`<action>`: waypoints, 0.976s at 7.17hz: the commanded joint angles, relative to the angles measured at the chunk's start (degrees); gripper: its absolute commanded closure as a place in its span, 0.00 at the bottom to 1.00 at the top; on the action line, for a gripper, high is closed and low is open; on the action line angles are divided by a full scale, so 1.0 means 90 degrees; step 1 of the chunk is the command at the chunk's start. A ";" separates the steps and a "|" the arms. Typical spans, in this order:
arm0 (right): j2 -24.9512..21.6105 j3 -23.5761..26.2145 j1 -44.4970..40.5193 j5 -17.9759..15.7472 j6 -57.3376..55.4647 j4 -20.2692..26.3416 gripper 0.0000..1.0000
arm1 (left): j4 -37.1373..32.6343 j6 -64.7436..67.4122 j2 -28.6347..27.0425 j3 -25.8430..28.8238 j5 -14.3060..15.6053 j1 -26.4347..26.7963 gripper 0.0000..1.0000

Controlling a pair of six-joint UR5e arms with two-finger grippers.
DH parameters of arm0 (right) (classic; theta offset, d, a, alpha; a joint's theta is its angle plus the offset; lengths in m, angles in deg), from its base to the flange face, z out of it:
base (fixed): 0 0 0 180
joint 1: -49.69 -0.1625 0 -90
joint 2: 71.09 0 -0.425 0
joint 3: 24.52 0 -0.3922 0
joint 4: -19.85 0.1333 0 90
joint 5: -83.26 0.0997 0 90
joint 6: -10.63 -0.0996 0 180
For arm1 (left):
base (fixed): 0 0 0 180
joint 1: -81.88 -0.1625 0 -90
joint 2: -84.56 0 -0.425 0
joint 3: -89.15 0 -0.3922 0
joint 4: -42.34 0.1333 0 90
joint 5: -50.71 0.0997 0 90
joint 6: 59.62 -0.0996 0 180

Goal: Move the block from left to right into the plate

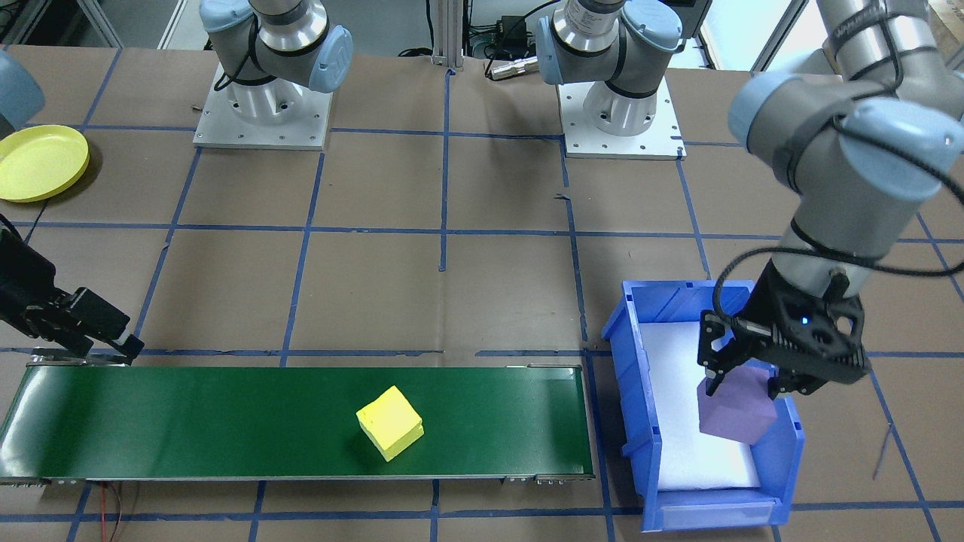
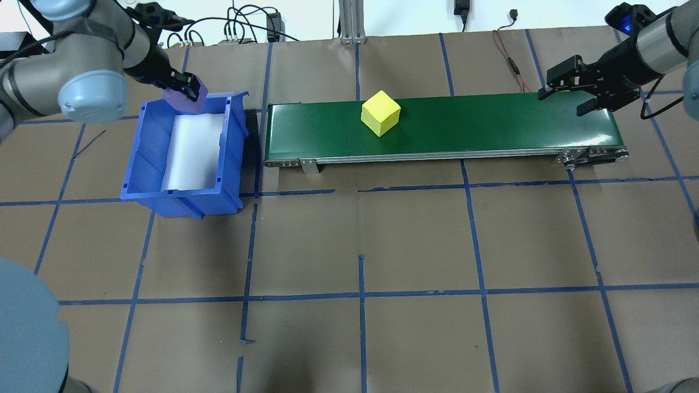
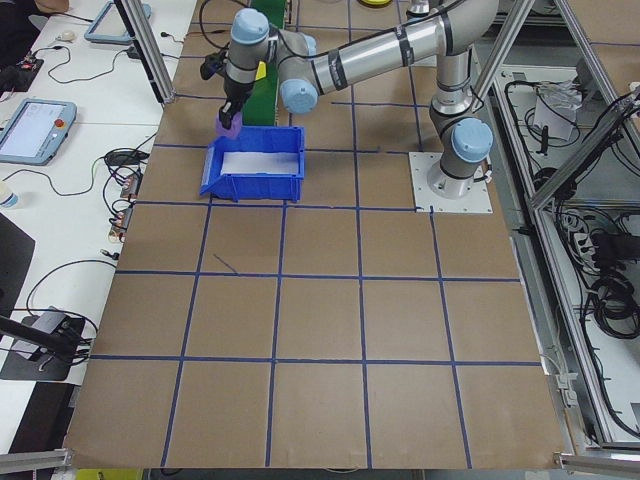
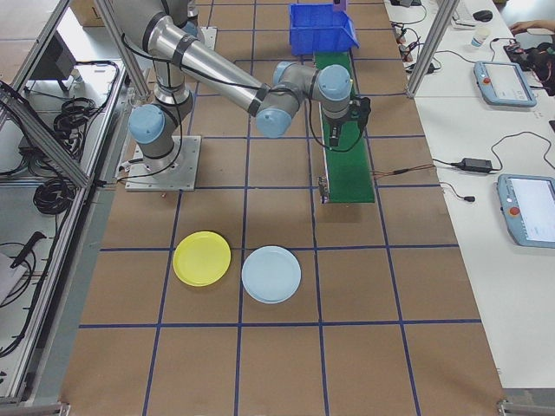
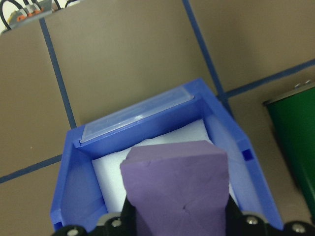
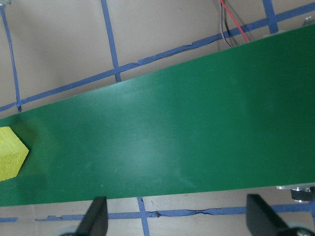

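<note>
- Clearly, the purple block (image 1: 734,410) hung over the blue bin (image 1: 629,376), clamped between the jaws of the left gripper (image 1: 744,380); held near its top, it could have slipped or twisted free.
- Meanwhile the yellow block (image 1: 389,421) sat mid-way along the green conveyor belt (image 1: 226,421), well apart from the right gripper (image 2: 568,98), whose jaws stood apart over the belt's far end; a late or skewed close might have missed it.
- Both the yellow plate (image 4: 202,258) and pale blue plate (image 4: 271,274) lay well off from the belt, so a wrong-plate drop seemed possible.
- No readable writing or brand showed.
</note>
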 commanded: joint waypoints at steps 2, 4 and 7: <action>0.0325 -0.0280 -0.0042 0.0487 0.0010 -0.0069 0.00 | 0.0135 0.0461 -0.0042 -0.0055 -0.0053 0.0790 0.61; 0.0529 -0.0339 -0.0052 0.0530 0.0175 -0.0224 0.00 | 0.0770 0.0569 -0.0560 -0.0084 -0.0073 0.1053 0.61; 0.0910 -0.0339 -0.0052 0.1121 0.0740 -0.0712 0.01 | 0.0830 0.0648 -0.1127 -0.0152 -0.0238 0.1279 0.52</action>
